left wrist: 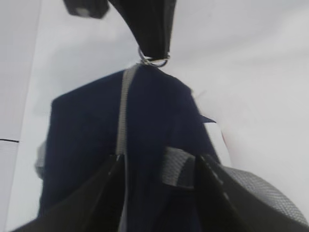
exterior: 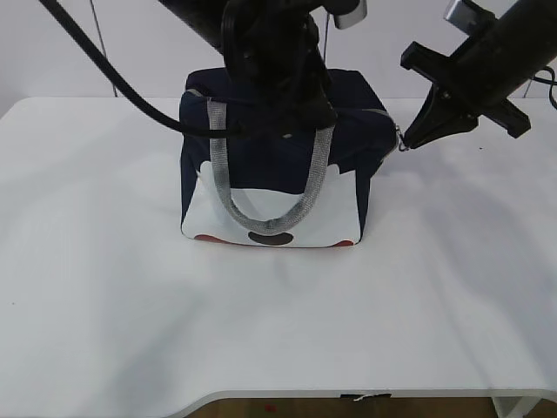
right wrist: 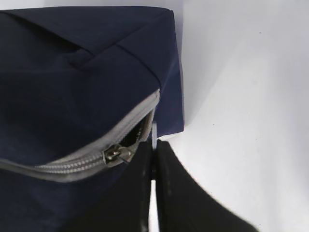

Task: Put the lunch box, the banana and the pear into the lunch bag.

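Observation:
The navy lunch bag (exterior: 357, 122) stands mid-table with its white-and-red side (exterior: 270, 205) toward the camera and a grey handle (exterior: 228, 196) hanging down the front. My left gripper (left wrist: 159, 162) is open and sits low on the bag's top (left wrist: 87, 125), with a grey handle strap (left wrist: 178, 169) between its fingers. In the exterior view the left arm (exterior: 278, 78) covers the top of the bag. My right gripper (right wrist: 153, 145) is shut on the metal ring pull (left wrist: 153, 60) at the bag's right end (exterior: 401, 139). The grey zipper slider (right wrist: 116, 153) sits just left of it. The lunch box, banana and pear are out of view.
The white table (exterior: 278, 331) spreads around the bag, with its front edge near the bottom of the exterior view. A black cable (exterior: 113, 78) loops from the upper left down to the bag.

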